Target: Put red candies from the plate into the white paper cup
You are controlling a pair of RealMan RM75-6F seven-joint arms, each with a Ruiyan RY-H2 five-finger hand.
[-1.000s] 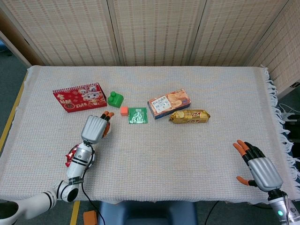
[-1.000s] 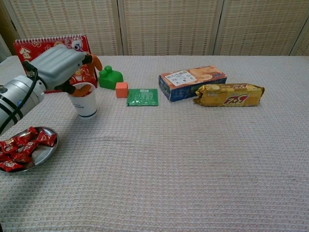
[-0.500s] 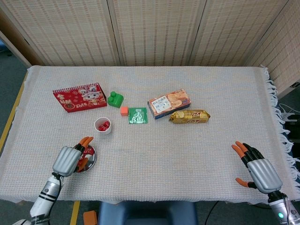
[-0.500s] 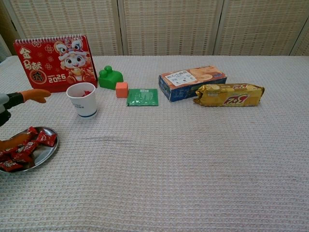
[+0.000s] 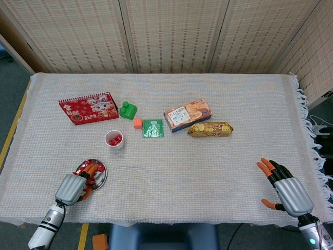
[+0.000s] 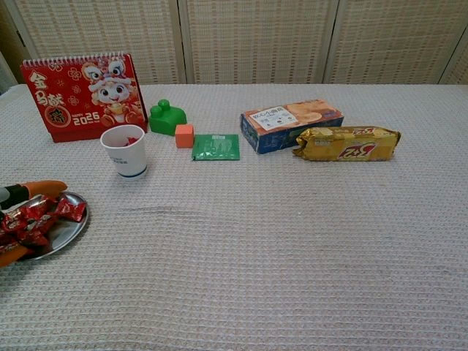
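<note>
At the far left, the left hand [image 5: 73, 186] lies over the near edge of the metal plate [image 5: 101, 174], its orange fingertips [image 6: 40, 187] reaching in among the red candies [image 6: 33, 217]; whether it has hold of any candy cannot be told. The plate sits near the front edge of the table [image 5: 171, 172], with wrapped red candies heaped in it. Behind it and slightly right stands the white paper cup [image 5: 114, 139], upright, apart from the plate, with red candy visible inside. Behind the cup a red desk calendar [image 5: 88, 108] stands, then a green toy block [image 5: 128, 110], a small orange cube [image 5: 138, 123] and a flat green packet [image 5: 153, 128]. Further right lie an orange biscuit box [image 5: 187, 114] and, just in front of it, a yellow snack pack [image 5: 210, 129]. At the far right the right hand [image 5: 285, 186] rests near the table's front edge, fingers spread, holding nothing. A pale woven cloth covers the table, fringed on its right side; woven-panel screens [image 5: 171, 34] form the backdrop.
</note>
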